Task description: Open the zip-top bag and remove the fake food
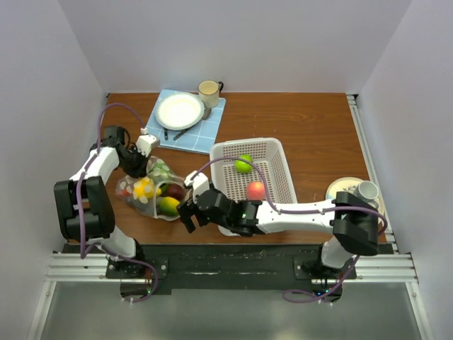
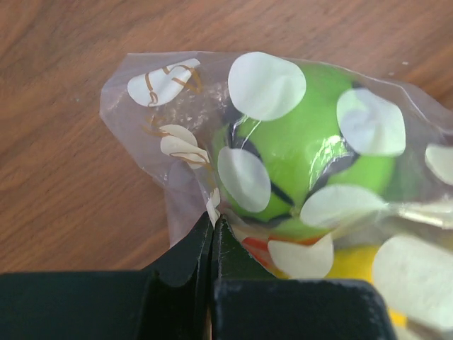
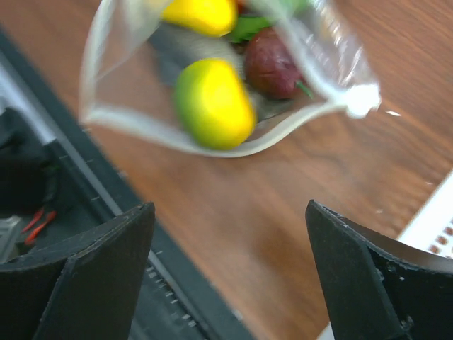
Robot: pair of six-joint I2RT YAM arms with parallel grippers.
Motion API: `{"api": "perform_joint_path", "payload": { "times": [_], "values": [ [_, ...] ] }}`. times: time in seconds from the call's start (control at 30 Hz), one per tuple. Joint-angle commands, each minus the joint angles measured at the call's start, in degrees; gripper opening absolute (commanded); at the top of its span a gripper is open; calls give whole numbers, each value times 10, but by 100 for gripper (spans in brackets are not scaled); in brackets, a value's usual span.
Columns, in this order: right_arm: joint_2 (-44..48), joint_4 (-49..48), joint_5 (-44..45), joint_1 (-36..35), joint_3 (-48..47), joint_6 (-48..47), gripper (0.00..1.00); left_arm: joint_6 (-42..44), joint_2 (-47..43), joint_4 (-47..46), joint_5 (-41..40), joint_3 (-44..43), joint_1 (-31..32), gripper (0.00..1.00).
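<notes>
Basket [image 1: 274, 164]: two fruits [image 1: 244, 163] | zip-top bag [image 1: 150, 205]: several | left tool [image 2: 212, 221] pinches bag | right tool [image 3: 226, 212] spread, empty

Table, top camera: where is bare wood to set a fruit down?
Widest bare wood lies right of and behind the white basket, out to the far edge. Crowded at left: the zip-top bag, left gripper pinching it, open right gripper at its mouth, blue mat behind.

Lab: white-walled booth [image 1: 233, 42], aluminium mounting rail [image 1: 71, 268]
</notes>
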State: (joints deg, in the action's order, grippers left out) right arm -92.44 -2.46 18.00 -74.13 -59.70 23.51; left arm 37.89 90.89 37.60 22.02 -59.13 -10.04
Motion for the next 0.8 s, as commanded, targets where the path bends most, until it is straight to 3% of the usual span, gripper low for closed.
{"api": "perform_joint_path", "payload": {
  "times": [0.0,0.37,0.77],
  "values": [
    [-2,-37,-6,-14,1,-3,88,-22,15,-41,-37,-10,0,0],
    [-136,-48,-1,-12,-126,-58,88,3,-20,-31,-37,27,2,0],
    [-171,-50,-30,22,-176,-62,88,17,-20,-25,-25,47,1,0]
  ]
}}
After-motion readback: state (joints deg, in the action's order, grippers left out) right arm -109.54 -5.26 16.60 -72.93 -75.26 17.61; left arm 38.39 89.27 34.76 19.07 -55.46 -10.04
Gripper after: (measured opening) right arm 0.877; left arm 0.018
